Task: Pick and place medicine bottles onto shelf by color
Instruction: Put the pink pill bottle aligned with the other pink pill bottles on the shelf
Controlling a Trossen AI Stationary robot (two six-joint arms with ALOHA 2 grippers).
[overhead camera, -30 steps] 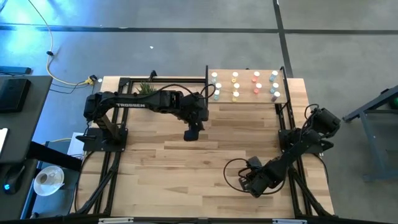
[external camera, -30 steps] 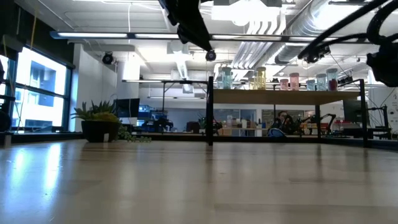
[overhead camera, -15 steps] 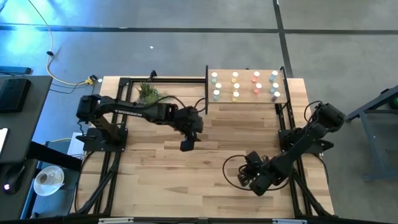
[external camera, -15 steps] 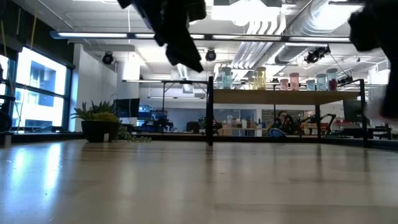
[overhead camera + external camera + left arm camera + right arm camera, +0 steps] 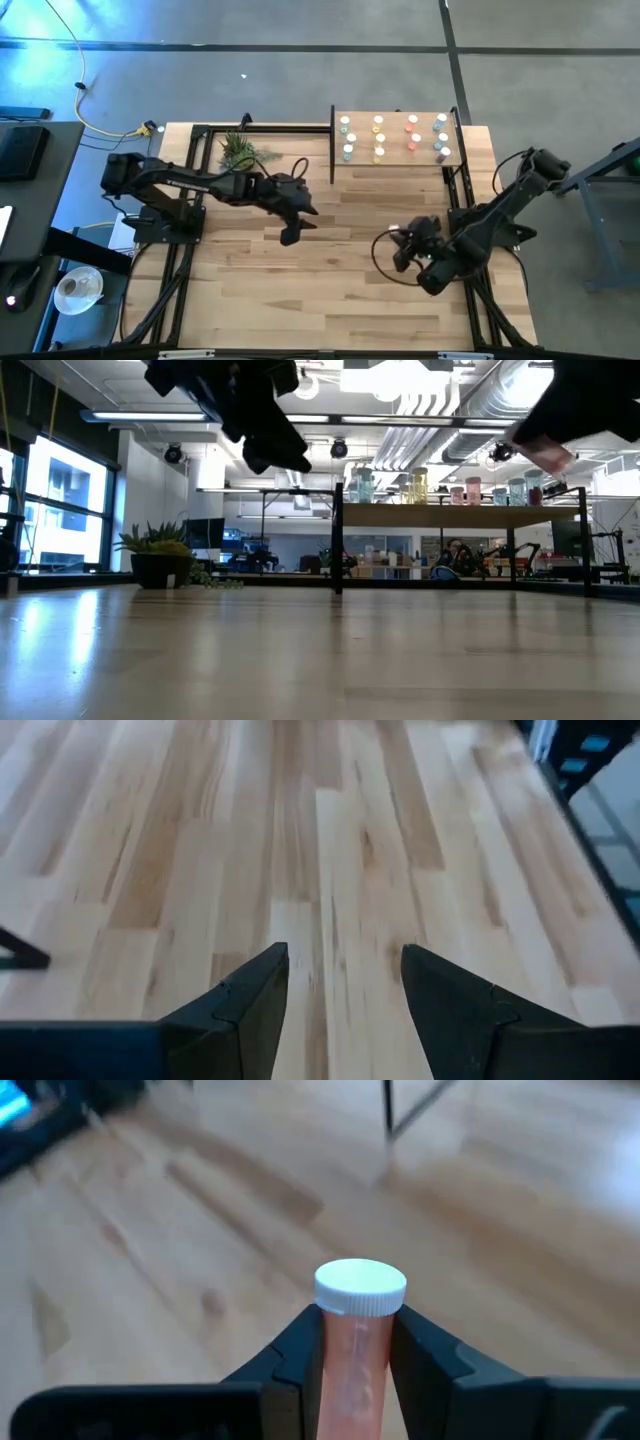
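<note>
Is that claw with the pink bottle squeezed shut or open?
Shut: the right gripper has both fingers pressed against the orange-red bottle.

Orange-red bottle (image 5: 357,1342): lower part cut off by frame edge, sides covered by fingers (image 5: 300,1355). Bottles on shelf (image 5: 395,158) too small in high view to tell exact colours. Both arms blurred, cropped at top in low view.

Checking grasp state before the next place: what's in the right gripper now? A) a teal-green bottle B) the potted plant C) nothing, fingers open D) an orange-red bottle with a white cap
D: the right wrist view shows the right gripper shut on an orange-red bottle with a white cap, above the table.
</note>
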